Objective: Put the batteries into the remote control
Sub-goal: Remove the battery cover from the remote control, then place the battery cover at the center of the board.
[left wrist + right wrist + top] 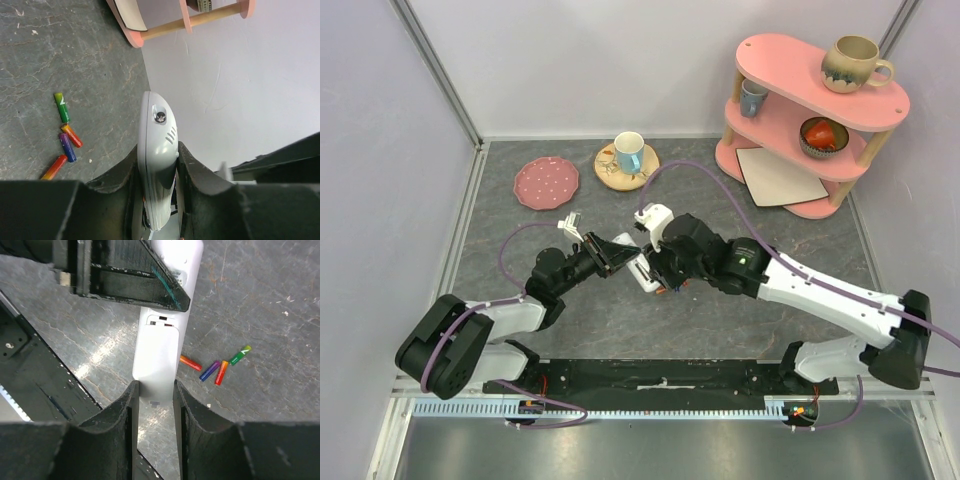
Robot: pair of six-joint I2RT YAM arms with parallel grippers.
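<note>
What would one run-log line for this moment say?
left gripper: shut on remote control | right gripper: shut on its back cover | batteries: four loose on table

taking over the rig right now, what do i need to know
Left gripper: shut on the remote, holding it up above the table.
Right gripper: closed on the remote's loose back cover, a finger against each side.
Batteries: four, lying loose in a cluster on the table below the remote. None is held.
Done: remote is lifted and gripped by the left arm only, with its back facing the right wrist camera.
Left: the back cover is off and no battery is in. Put the cover down, then pick up and seat the batteries.
</note>
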